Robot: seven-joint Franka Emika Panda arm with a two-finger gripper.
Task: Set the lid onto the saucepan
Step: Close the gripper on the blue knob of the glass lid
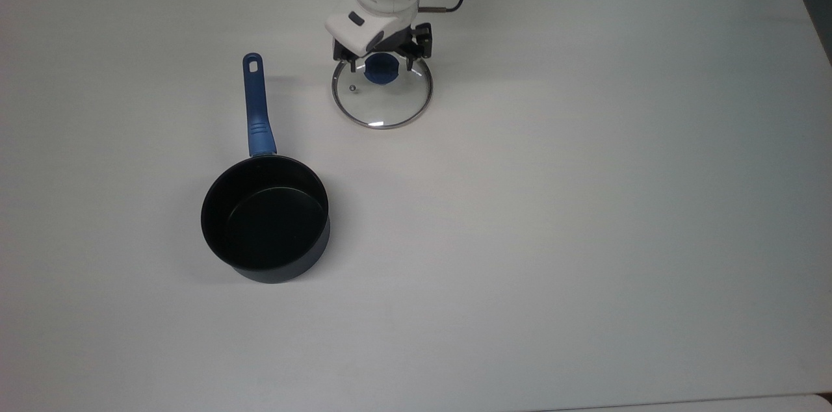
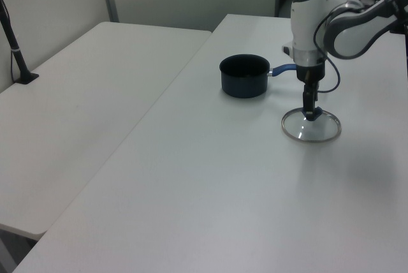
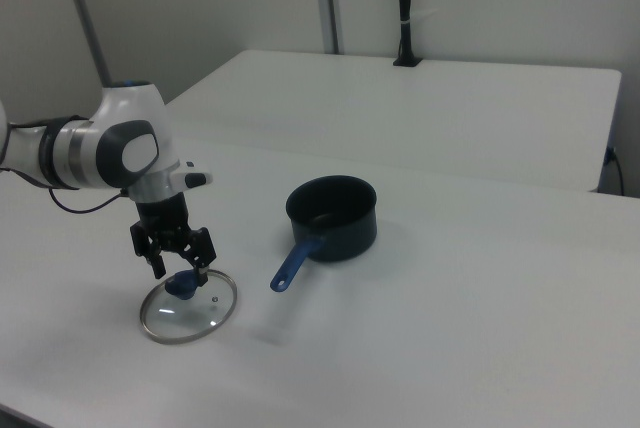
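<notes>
White worktop (image 1: 585,204), matte, plain. Lid (image 1: 381,97) flat on it, toward the top view's upper middle. Saucepan (image 1: 265,219) upright on it, well apart from lid, toward the top view's lower left; handle pointing to the top view's top. Second white worktop (image 2: 76,113) adjoining at the left view's left.
</notes>
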